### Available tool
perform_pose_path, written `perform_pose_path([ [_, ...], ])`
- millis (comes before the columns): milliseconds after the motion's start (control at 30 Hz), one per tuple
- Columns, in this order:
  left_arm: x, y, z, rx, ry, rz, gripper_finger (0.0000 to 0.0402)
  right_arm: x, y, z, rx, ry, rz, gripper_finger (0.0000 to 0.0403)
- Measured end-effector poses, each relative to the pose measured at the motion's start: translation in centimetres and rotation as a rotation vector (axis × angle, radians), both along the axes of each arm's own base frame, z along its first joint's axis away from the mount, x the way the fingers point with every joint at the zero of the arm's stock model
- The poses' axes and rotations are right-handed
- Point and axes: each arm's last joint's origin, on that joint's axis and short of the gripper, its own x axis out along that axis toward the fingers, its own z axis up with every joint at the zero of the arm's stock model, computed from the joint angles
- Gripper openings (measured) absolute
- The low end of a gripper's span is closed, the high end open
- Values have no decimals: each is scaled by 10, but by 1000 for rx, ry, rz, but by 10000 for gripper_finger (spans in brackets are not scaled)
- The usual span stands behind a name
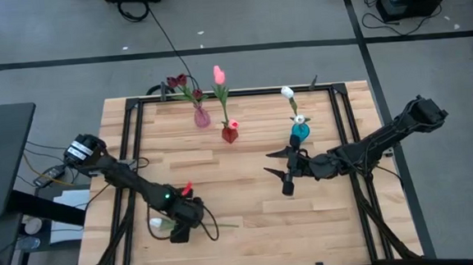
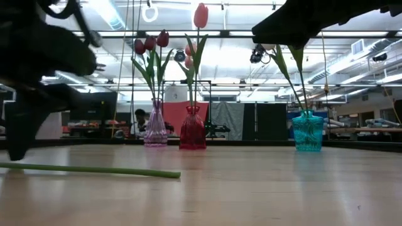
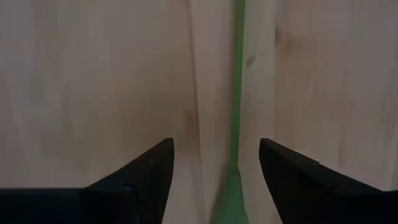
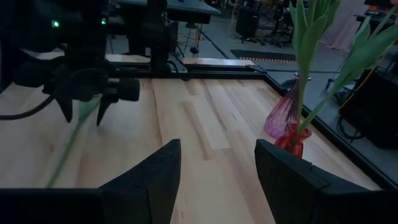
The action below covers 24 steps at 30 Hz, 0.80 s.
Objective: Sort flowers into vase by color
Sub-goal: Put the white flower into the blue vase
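A white tulip (image 1: 156,225) lies flat on the table near its near-left corner, its green stem (image 3: 236,106) running toward the right. My left gripper (image 1: 179,226) points down over it, open, one finger on each side of the stem (image 2: 94,169), apart from it. My right gripper (image 1: 270,163) hovers open at mid-table, right of centre, holding nothing. At the far side stand a lilac vase (image 1: 202,116) with maroon tulips, a red vase (image 1: 230,133) with a pink tulip, and a teal vase (image 1: 300,133) with a white tulip.
A black metal frame (image 1: 134,139) runs along the table's left, far and right sides. The three vases stand in a row near the far edge. Bare wood (image 1: 240,198) lies between the two grippers. Beyond the table the low view shows a workshop room.
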Motion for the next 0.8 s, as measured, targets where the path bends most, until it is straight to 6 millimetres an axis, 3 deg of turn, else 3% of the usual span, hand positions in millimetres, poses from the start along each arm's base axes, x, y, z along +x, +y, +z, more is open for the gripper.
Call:
perform_pose_path([
  [300, -11, 3, -7, 12, 85, 68, 238, 3, -7, 2, -5, -11, 9, 215],
  [400, -13, 2, -8, 22, 85, 62, 219, 4, -9, 2, 0, -17, 11, 215],
  [800, -15, 4, -9, 68, 97, 16, 15, 4, -9, 3, 10, -27, 9, 215],
])
